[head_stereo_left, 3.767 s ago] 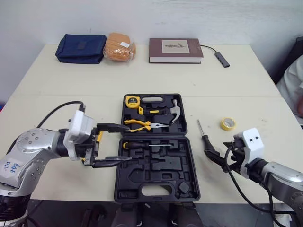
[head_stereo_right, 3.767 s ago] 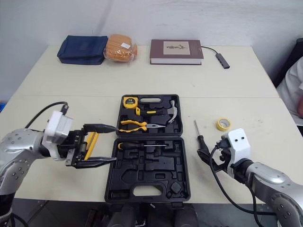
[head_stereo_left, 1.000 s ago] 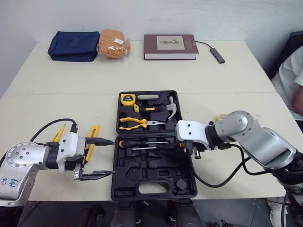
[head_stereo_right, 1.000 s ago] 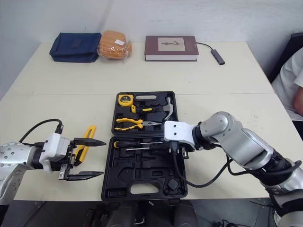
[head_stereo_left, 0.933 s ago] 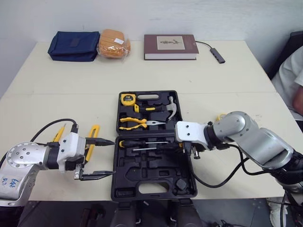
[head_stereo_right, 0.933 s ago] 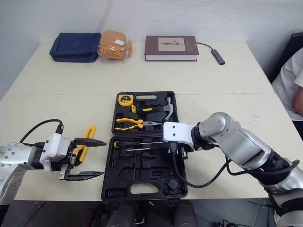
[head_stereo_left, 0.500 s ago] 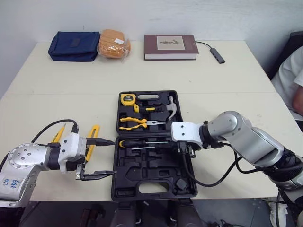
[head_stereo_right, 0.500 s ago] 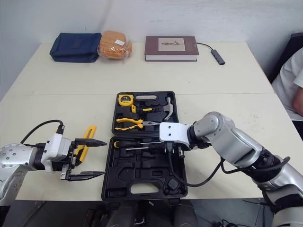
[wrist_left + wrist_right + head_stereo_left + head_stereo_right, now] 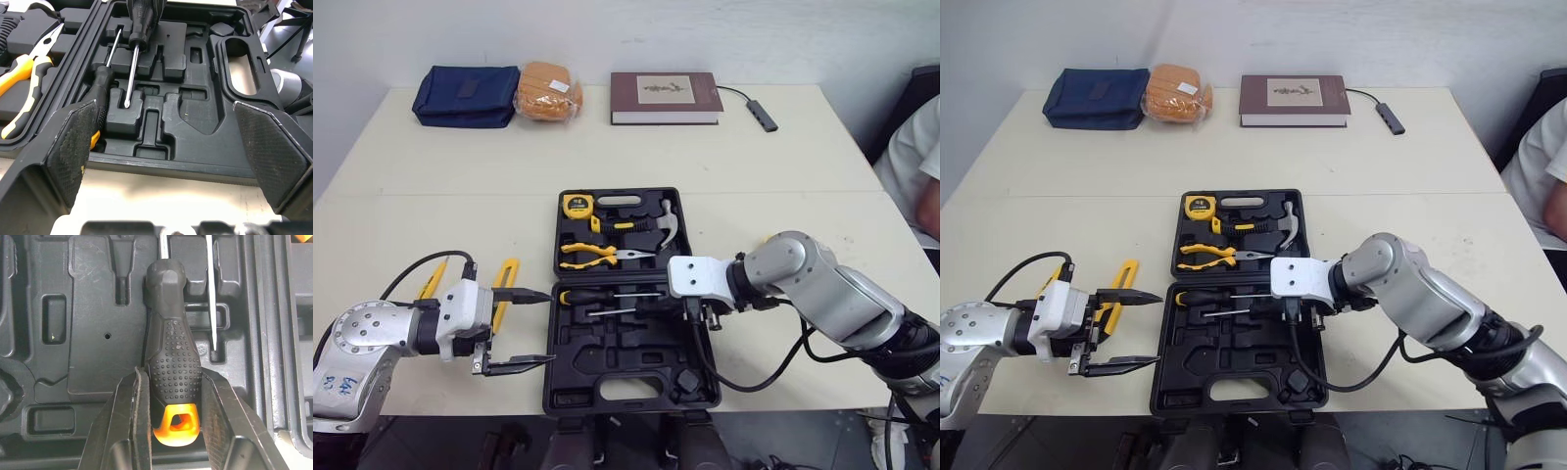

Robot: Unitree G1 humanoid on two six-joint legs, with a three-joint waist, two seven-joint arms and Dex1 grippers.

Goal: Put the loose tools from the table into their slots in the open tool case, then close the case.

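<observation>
Screwdriver with the black handle is pinched in my right tool, lying over the near half of the open tool case beside another screwdriver. My left tool hangs spread wide at the case's left edge.

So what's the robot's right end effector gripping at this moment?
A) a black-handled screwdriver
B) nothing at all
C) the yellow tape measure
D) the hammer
A: in the right wrist view the right end effector has its fingers closed on both sides of the screwdriver, on its dotted black handle with an orange end, over the open tool case.
</observation>
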